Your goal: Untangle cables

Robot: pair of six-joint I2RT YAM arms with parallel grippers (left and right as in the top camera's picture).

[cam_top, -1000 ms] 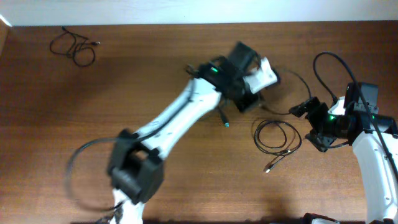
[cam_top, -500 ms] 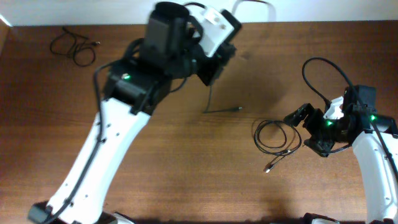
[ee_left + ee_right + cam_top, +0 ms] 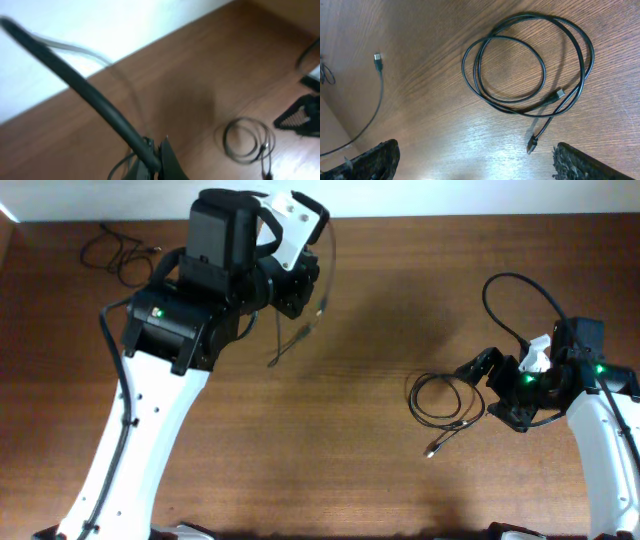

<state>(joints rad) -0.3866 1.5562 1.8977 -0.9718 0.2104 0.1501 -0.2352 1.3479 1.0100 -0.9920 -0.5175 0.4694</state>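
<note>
My left gripper (image 3: 303,284) is raised high over the back of the table and is shut on a thin black cable (image 3: 300,335). The cable hangs down from it with its plug end (image 3: 273,364) low. In the left wrist view the jaws (image 3: 159,152) pinch that cable (image 3: 100,102). A second cable lies coiled in loose loops (image 3: 445,398) on the table at the right. It also shows in the right wrist view (image 3: 530,65) and the left wrist view (image 3: 247,140). My right gripper (image 3: 482,370) (image 3: 475,167) is open and empty just beside that coil.
A third small black cable bundle (image 3: 120,255) lies at the back left corner. The hanging cable's plug (image 3: 377,57) shows at the left of the right wrist view. The table's back edge meets a white wall (image 3: 75,30). The right arm's thick wire (image 3: 510,295) arcs above it.
My left arm has swung up and to the left, carrying the cable off the table, so its plug end now dangles. The right gripper and the coil have stayed almost still.
</note>
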